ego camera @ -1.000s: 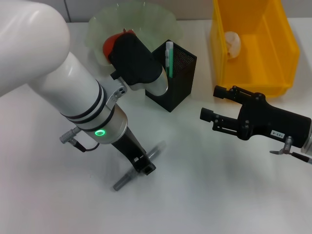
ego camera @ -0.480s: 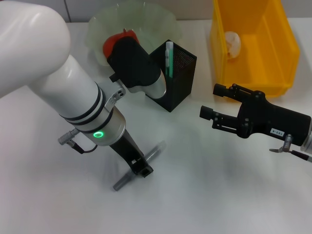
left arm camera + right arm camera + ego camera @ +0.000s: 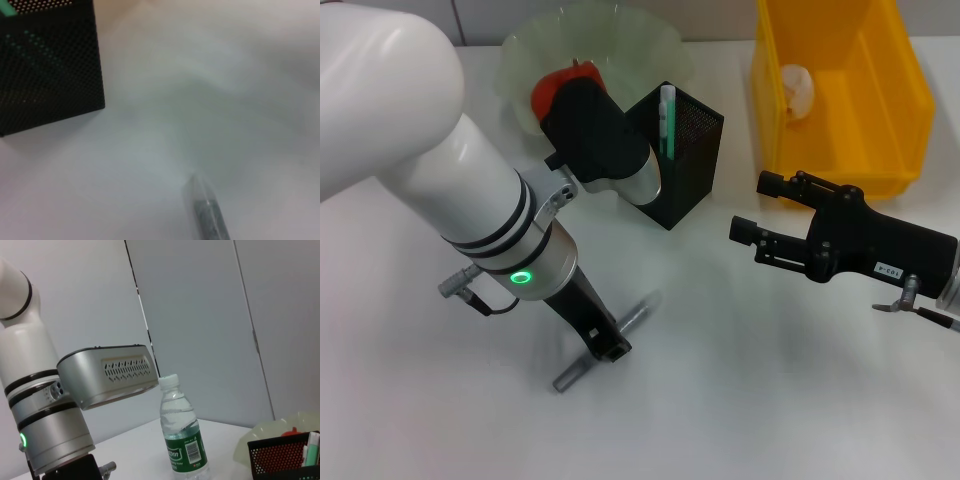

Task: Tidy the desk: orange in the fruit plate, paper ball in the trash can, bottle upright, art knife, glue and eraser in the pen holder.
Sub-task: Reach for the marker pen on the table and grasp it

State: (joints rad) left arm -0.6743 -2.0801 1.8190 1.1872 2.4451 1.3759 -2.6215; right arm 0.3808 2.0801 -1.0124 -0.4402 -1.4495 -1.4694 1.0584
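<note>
One thin grey tool, most likely the art knife (image 3: 603,345), lies flat on the white desk (image 3: 740,380) under the left gripper (image 3: 610,347). The gripper is down at the middle of the knife and its fingers stand on both sides of the shaft, but I cannot tell if they already press it or are only around it. In the left wrist view only the pointed clear tip of the knife (image 3: 206,210) is seen, near the pen holder (image 3: 47,65).

I judge the knife to be light, stiff and smooth, so it can slip or turn in the fingers. The middle of the shaft is the good place to hold it, away from the blade end. It lies so low on the desk that the fingers must go almost to the surface.

Behind the left arm stands the green fruit plate (image 3: 655,45) with a red apple in it. Beside it is the black mesh pen holder (image 3: 685,165), which already has a white and green stick inside, perhaps the glue. The right gripper (image 3: 750,210) hovers parked over the desk with its jaws apart and nothing between them. Behind it is the yellow trash can (image 3: 910,110) with the paper ball (image 3: 798,90) in it.

The bottle (image 3: 182,432) stands upright; its green label has white writing that I cannot read for sure. A small white sticker on the right gripper is also too small to read.
</note>
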